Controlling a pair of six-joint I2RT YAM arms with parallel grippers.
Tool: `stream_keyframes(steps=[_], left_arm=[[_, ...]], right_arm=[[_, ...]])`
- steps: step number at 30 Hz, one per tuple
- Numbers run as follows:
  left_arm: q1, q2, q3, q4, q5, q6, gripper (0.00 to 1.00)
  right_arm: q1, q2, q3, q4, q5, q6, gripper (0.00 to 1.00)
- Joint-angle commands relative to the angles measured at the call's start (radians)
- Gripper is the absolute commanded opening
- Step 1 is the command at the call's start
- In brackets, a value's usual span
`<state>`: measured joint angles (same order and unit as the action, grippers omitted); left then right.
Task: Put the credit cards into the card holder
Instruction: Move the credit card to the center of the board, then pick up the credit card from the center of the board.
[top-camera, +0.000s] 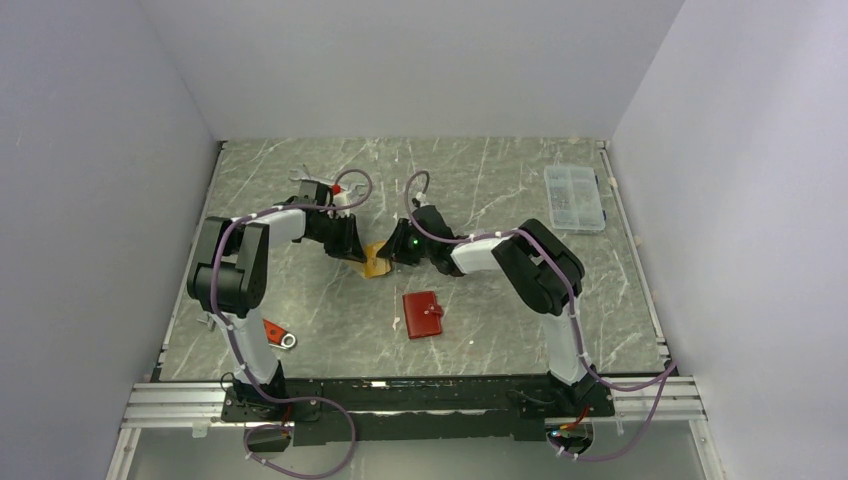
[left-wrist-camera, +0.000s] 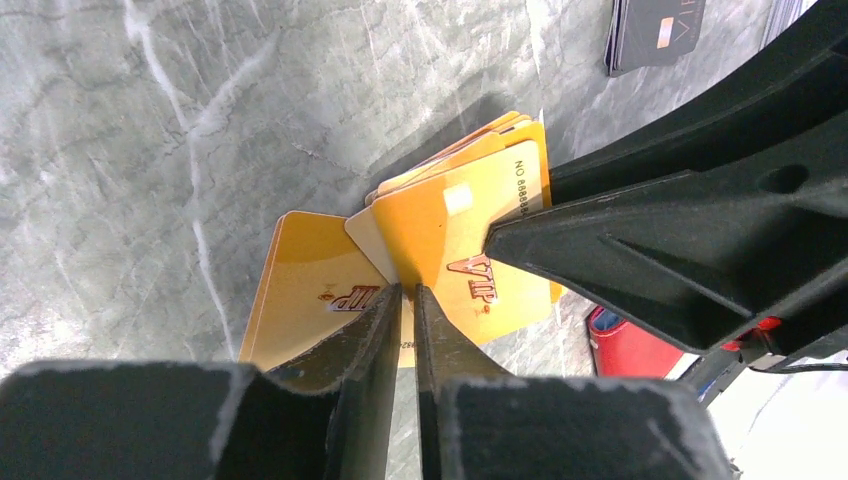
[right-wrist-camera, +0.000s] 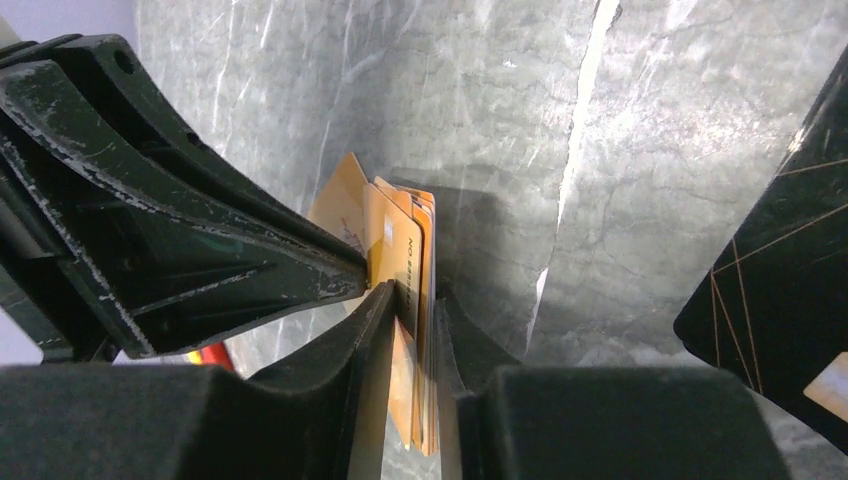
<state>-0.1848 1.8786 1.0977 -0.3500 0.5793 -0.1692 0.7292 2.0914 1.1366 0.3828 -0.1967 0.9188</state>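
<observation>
Nearest the arm bases, the card holder (top-camera: 423, 314) lies shut on the counter (top-camera: 520, 330), flat and untouched, at about 5 o'clock from the two hands in the top view. Just beyond it, the hands meet over the orange credit cards (left-wrist-camera: 455, 250). The left hand (left-wrist-camera: 403, 300) has its fingers almost together, pinching the near edge of one orange card. The right hand (right-wrist-camera: 412, 295) is clamped across the rest of the fan, which is tipped up on edge off the counter. The step looks like peeling one card from the stack. Next, I judge, the hands must draw apart without dragging extra cards, and the holder must be opened before anything goes in. Further off, black cards (left-wrist-camera: 655, 28) wait at 1 o'clock, and a clear box (top-camera: 575, 197) stands at 2 o'clock.
</observation>
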Motion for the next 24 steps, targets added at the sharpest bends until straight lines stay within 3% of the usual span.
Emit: stream_keyframes(steps=[1, 5, 9, 12, 14, 17, 24], left_arm=[[-0.004, 0.012, 0.000, -0.037, -0.034, 0.036, 0.19], [0.017, -0.029, 0.019, -0.050, 0.024, 0.047, 0.25], [0.053, -0.074, 0.043, -0.082, 0.101, 0.065, 0.37], [0.090, -0.114, 0.032, -0.075, 0.202, 0.056, 0.68], [0.102, -0.131, 0.017, -0.065, 0.249, 0.052, 0.75], [0.112, -0.145, -0.024, -0.015, 0.317, 0.030, 0.79], [0.117, -0.147, -0.104, 0.091, 0.429, -0.034, 0.77]], right_arm=[[-0.016, -0.023, -0.039, 0.058, -0.047, 0.030, 0.16], [-0.034, -0.035, -0.081, 0.135, -0.090, 0.062, 0.04], [-0.053, -0.050, -0.111, 0.208, -0.137, 0.077, 0.01], [-0.056, -0.057, -0.113, 0.225, -0.145, 0.068, 0.00], [-0.057, -0.061, -0.117, 0.247, -0.149, 0.070, 0.00], [-0.057, -0.060, -0.121, 0.303, -0.171, 0.094, 0.00], [-0.059, -0.053, -0.149, 0.503, -0.224, 0.197, 0.00]])
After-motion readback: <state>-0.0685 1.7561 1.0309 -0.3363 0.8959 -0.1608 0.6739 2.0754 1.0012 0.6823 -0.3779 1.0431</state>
